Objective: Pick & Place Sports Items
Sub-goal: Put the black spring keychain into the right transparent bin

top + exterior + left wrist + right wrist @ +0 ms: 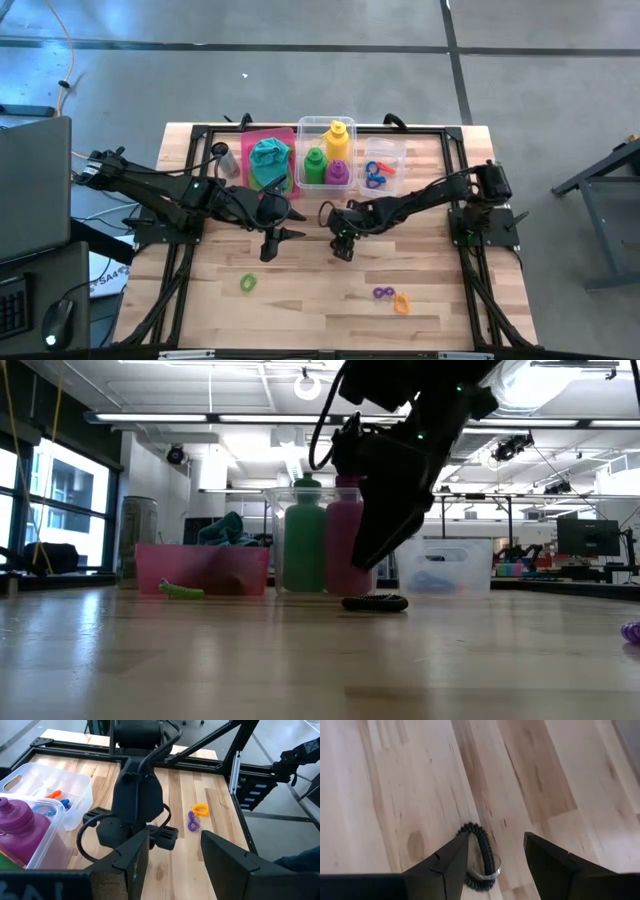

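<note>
Right hand hangs spread open just above the wooden desk, its fingers still above a black coiled rubbery ring that lies flat. Left hand, also spread and empty, hovers just beside it. Beyond both hands stand three plastic bottles: yellow, green, purple, in one clear bin. Three loose rings lie on the desk nearer than the hands: green, purple, orange.
</note>
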You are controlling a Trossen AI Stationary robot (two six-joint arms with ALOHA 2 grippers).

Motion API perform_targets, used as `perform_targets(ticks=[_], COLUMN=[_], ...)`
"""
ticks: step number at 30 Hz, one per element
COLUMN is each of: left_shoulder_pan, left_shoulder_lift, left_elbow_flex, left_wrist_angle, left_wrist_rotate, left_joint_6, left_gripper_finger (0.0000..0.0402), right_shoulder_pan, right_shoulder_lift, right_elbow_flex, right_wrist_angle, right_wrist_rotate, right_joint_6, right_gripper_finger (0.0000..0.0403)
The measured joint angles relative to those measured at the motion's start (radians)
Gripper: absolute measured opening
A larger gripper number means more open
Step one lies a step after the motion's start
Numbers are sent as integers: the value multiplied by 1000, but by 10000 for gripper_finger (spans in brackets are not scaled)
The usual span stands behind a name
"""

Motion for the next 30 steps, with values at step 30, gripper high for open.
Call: perform_targets(ticks=[30], left_shoulder_pan=[0], left_shoulder_lift=[0], left_elbow_flex=[0], left_wrist_angle=[0], left_wrist_rotate=[0], left_joint_6=[0], left_gripper_finger=[177], right_shoulder_pan=[7], right_shoulder_lift=[119], right_elbow_flex=[3], right_wrist_angle=[30], right_wrist_rotate=[-81], right_joint_6=[-34], right_gripper_finger=[43])
